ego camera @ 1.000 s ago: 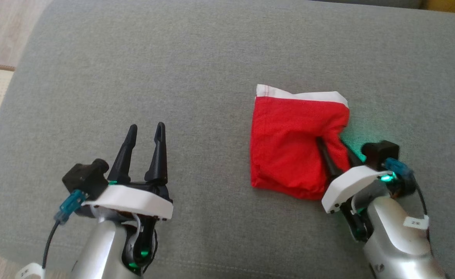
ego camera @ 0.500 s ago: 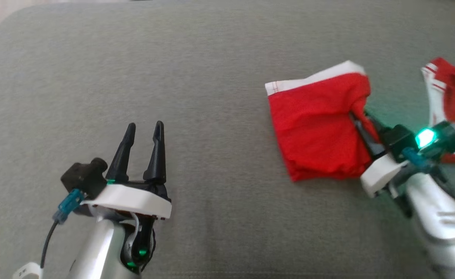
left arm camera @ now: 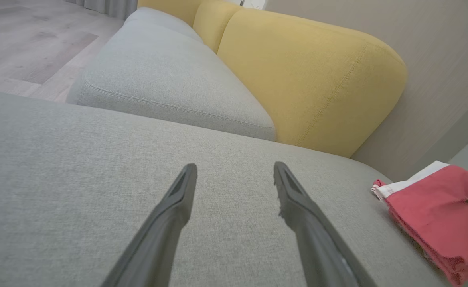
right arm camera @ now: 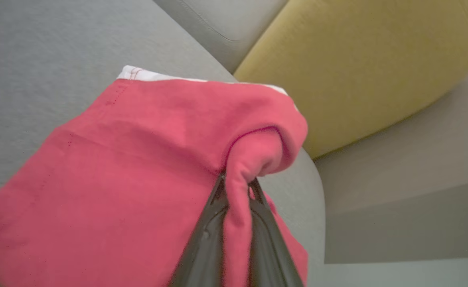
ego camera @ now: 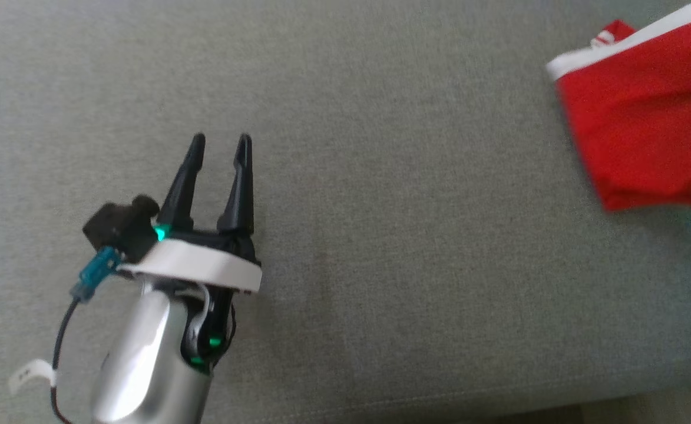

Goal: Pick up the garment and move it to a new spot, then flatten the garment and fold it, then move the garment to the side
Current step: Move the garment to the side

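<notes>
Right wrist view gives us the grip: the right gripper is pinched tight on a bunched fold of the red garment, cloth squeezed up between the two dark fingers and drooping over their tips. Head view places that garment at the far right of the grey seat cushion, white waistband on its far side. Whether it rides clear of the cushion I can't tell. It looks light, soft and limp, thin knit with no stiffness, so I'd judge it will sag, drag and let its folded layers slide apart. A hold on a thick folded edge that catches every layer seems safest. Over on the near left, the left gripper hovers with its fingers spread and nothing between them. Count: one garment in hand, one waistband, two grippers. A red-and-white scrap peeks behind the band; I can't tell whether it's separate.
</notes>
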Available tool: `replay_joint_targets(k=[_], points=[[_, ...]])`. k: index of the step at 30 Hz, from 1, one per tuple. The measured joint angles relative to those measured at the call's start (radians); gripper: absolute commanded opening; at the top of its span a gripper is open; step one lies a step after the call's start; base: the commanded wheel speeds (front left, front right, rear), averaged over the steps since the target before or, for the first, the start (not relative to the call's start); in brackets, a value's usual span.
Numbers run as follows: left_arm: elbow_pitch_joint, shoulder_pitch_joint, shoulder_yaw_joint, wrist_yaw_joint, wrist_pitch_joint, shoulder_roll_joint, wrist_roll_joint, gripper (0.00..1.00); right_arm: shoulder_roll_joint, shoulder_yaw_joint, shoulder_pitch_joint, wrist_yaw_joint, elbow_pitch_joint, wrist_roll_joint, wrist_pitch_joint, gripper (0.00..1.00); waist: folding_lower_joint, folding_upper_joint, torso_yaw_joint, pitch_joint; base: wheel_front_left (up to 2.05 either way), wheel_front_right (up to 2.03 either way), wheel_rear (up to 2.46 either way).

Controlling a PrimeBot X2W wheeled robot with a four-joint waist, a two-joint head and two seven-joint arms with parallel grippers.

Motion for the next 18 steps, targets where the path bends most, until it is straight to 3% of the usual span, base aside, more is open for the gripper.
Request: replay_joint_targets(k=[3, 7, 17, 18], points=[[0.000, -0.033, -0.001, 0.000, 0.000, 0.000, 0.000, 1.00, -0.036, -0.043, -0.013, 0.000, 0.005, 0.050, 0.033, 0.00, 0.0000, 0.0000, -0.011, 0.036, 0.00, 0.00, 0.00], [-0.001, -0.056, -0.002, -0.002, 0.000, -0.001, 0.000, 1.00, -0.037, -0.137, -0.014, 0.000, 0.047, 0.081, 0.090, 0.00, 0.0001, 0.0000, -0.018, 0.073, 0.00, 0.00, 0.00], [0.005, -0.060, 0.000, -0.009, 0.000, -0.001, 0.000, 1.00, 0.004, -0.276, -0.001, 0.000, 0.053, 0.105, 0.115, 0.00, 0.0000, 0.0000, -0.014, 0.094, 0.00, 0.00, 0.00], [0.006, -0.061, 0.000, -0.009, 0.000, -0.001, 0.000, 1.00, 0.005, -0.285, 0.000, 0.000, 0.052, 0.105, 0.121, 0.39, -0.0001, 0.0000, -0.013, 0.094, 0.00, 0.00, 0.00]])
